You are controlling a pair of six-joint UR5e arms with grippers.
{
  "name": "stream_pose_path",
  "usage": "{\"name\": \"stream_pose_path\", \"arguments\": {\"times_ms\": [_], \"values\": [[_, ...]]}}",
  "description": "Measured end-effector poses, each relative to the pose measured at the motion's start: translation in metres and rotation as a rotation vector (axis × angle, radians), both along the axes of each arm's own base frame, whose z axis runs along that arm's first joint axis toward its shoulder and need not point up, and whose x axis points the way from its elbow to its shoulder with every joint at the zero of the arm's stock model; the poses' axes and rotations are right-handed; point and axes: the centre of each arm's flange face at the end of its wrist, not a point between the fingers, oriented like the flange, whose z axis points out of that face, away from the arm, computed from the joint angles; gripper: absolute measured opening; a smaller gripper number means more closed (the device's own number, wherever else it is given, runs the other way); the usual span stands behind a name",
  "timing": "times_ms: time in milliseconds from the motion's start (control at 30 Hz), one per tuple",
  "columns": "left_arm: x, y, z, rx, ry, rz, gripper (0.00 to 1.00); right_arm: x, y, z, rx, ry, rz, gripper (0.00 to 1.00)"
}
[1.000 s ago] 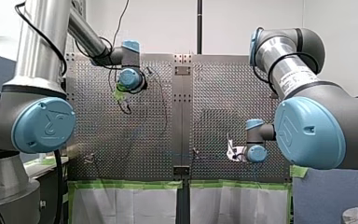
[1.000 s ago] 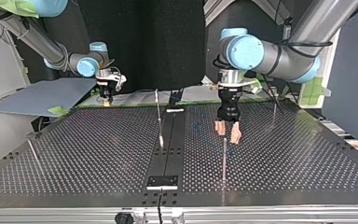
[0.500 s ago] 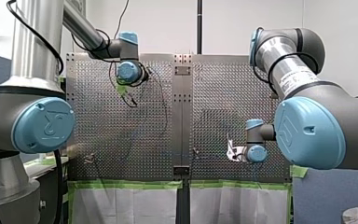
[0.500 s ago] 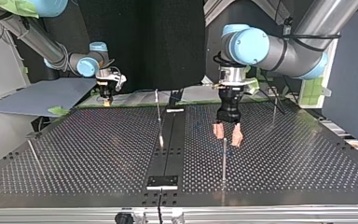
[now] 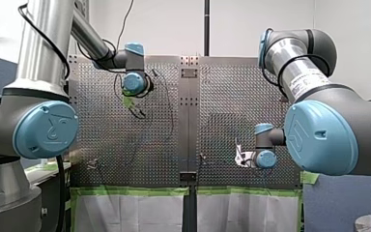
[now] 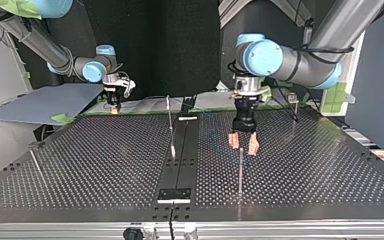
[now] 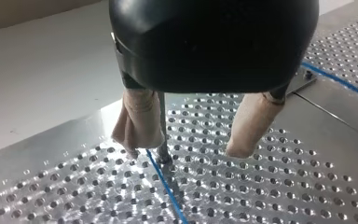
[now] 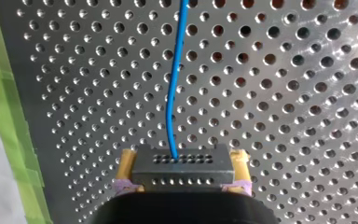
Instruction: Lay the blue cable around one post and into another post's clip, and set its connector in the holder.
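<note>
**One claw open at a post, one claw holding the connector**

My left gripper (image 7: pixel 186 151) is wide open and holds nothing. Its two beige pads (image 7: pixel 137 119) hang well above the table (image 7: pixel 270 196). A thin post (image 7: pixel 162 140) stands beyond the pads, not between them. The blue cable (image 7: pixel 165 186) lies flat on the table and runs past the foot of the post.

My right gripper (image 8: pixel 183 161) is closed on the connector (image 8: pixel 182 176), a dark block with rows of little holes. A yellow pad presses on each side of it. The cable comes out of the block and runs away over the table. Green tape (image 8: pixel 7 130) lies along the table's edge beside it.

Only the wrist views show the cable well. The top view shows the whole table instead. From its left come a grey-blue board (image 6: pixel 40 102), my right gripper at the far edge, a tall rod (image 6: pixel 170 120) by the black middle strip (image 6: pixel 180 160), then my left gripper. In the front view my right arm's big blue joint (image 5: pixel 321 137) hides the table's right side.
</note>
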Motion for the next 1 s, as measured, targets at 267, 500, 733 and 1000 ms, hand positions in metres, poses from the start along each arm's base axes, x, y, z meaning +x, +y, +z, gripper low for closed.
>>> {"name": "stream_pose_path", "arguments": {"times_ms": [267,500,733,1000], "values": [[0.015,-0.006,-0.015,-0.066,-0.001,-0.042,1.00,0.000,0.000,0.000,0.000,0.000,0.000,0.00],[0.031,0.000,0.005,-0.136,-0.017,-0.018,1.00,0.001,0.001,0.000,0.002,0.000,0.002,0.00],[0.043,0.007,0.006,-0.187,-0.005,-0.010,1.00,0.002,0.002,-0.001,0.003,0.001,0.003,0.00],[0.061,0.011,-0.014,-0.240,0.044,-0.001,1.00,0.002,0.002,0.000,0.003,0.001,0.004,0.00]]}}
